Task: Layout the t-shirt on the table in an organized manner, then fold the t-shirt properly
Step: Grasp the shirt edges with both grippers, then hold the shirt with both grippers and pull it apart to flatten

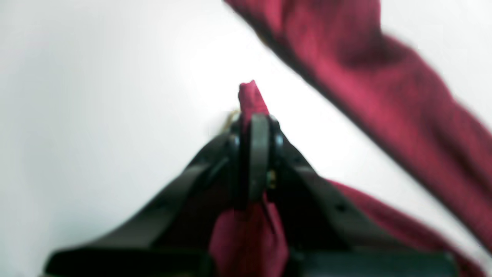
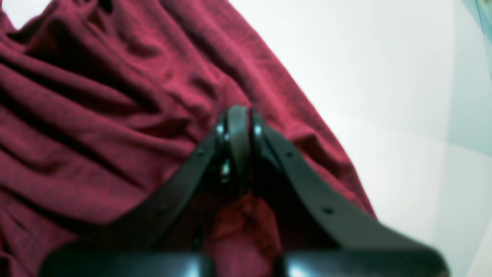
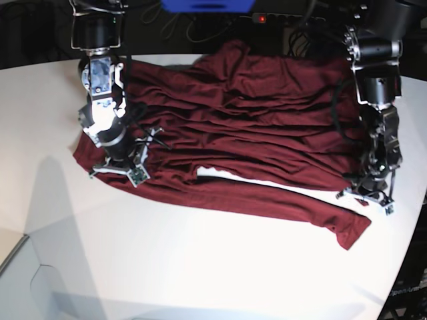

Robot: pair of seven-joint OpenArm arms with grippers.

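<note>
While the shirt (image 3: 253,127) lies rumpled across the bench (image 3: 200,267), I have both tools, left (image 3: 368,193) and right (image 3: 120,167), clenched on its edges; spreading is unfinished, folding not begun.

So there's a wide, smooth white tabletop (image 3: 200,267) with a curved edge, and a big dark maroon knit t-shirt (image 3: 253,127) lying rumpled across its far half, with a sliver of white showing through between folds.
</note>
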